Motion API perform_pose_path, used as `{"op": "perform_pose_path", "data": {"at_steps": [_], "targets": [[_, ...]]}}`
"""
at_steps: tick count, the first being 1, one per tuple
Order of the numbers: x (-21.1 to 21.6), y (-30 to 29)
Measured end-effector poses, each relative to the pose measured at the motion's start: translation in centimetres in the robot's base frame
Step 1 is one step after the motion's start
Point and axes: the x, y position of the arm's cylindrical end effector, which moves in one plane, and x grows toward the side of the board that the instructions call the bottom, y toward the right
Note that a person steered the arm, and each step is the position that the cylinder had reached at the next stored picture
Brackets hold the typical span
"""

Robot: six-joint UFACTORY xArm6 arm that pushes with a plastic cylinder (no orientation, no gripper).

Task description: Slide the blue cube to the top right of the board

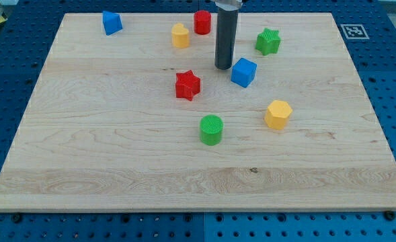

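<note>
The blue cube (243, 72) sits on the wooden board (117, 154), right of centre in the upper half. My tip (224, 67) stands just to the cube's left, very close to it; I cannot tell if it touches. The rod rises from there to the view's top. A second blue block (111, 22), triangular in shape, lies near the board's top left.
A green star (268, 42) lies above and right of the blue cube. A red cylinder (202, 22) and a yellow block (180, 35) lie near the top centre. A red star (187, 85), a green cylinder (211, 129) and a yellow hexagonal block (278, 114) lie mid-board.
</note>
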Motion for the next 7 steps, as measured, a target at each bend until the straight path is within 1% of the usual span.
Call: {"op": "perform_pose_path", "data": {"at_steps": [3,4,5,6,7], "targets": [[0.0,-1.3],[0.6,0.3],[3.7,1.5],[4.3,1.5],[4.3,4.9]]}}
